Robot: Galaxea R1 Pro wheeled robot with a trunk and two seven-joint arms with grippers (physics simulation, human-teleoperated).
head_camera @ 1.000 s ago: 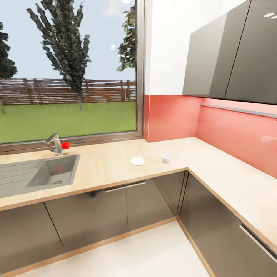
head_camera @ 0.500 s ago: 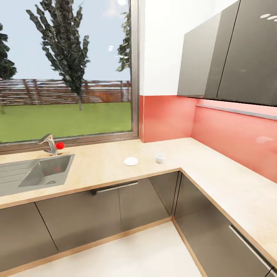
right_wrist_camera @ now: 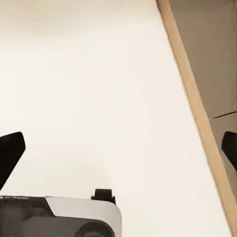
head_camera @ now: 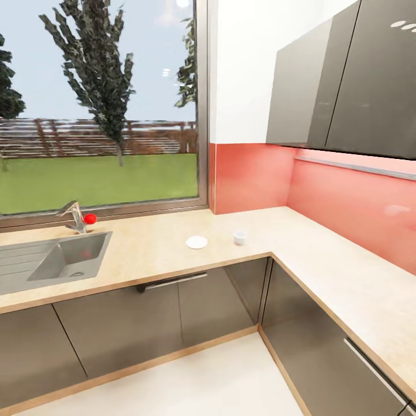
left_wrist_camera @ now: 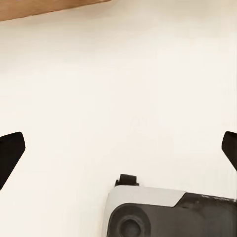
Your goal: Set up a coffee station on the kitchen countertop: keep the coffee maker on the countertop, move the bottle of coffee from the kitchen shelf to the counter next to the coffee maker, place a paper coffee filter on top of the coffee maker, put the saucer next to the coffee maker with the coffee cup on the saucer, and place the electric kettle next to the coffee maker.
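While en route over pale floor, both pincers spread wide and empty, saucer and coffee cup apart on tabletop near corner, cup not yet on saucer.

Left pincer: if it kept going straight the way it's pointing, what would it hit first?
Most likely the plain off-white floor. The open left pincer points down at it with nothing between, though how far off it lies is unclear.

Head view facing counter corner, wrist views facing floor
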